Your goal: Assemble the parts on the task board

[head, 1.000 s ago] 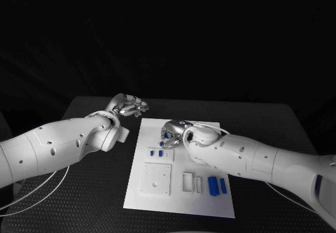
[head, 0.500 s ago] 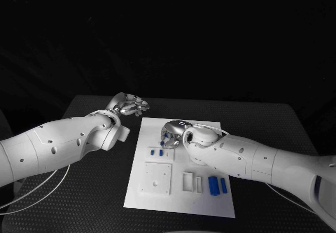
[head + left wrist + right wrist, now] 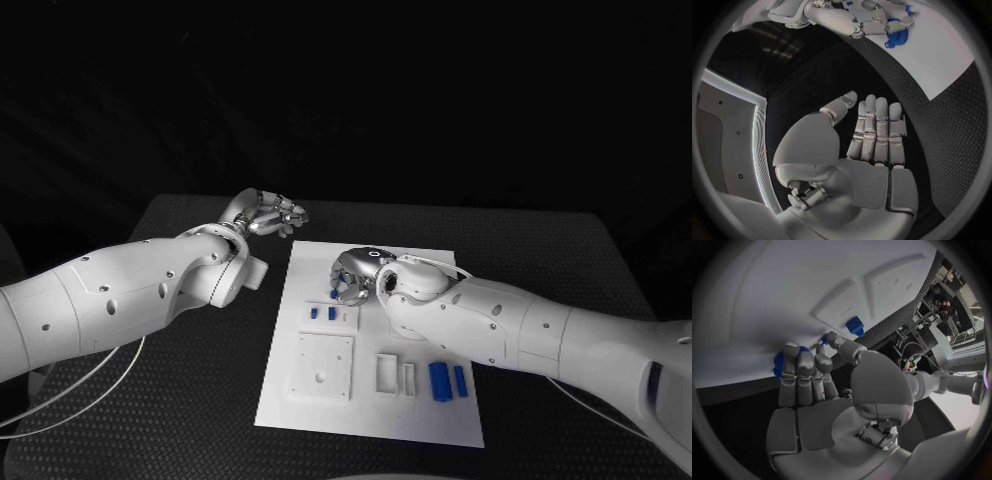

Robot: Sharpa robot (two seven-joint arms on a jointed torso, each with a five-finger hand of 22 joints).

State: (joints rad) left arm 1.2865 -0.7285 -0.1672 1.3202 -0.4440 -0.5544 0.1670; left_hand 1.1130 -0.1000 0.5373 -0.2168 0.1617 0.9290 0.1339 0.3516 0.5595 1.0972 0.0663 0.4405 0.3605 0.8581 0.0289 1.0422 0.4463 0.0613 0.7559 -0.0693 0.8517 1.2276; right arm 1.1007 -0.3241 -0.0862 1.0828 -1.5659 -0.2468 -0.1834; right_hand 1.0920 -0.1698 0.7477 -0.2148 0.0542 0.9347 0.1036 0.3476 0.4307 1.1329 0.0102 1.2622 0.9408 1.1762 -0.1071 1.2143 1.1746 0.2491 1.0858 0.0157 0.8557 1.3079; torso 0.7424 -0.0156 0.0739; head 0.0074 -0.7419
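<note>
A robotics lab, most likely: a black textured tabletop (image 3: 188, 400) stands in a darkened room, and cluttered equipment racks with hanging cables (image 3: 924, 332) show dimly at the right wrist view's rim.

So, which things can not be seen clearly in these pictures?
- Head view: the right hand covers the task board below it, so its grip on a blue part is unclear.
- Right wrist view: the fingers hide most of the blue part.
- Head view: the two blue parts are too small to tell apart.
</note>
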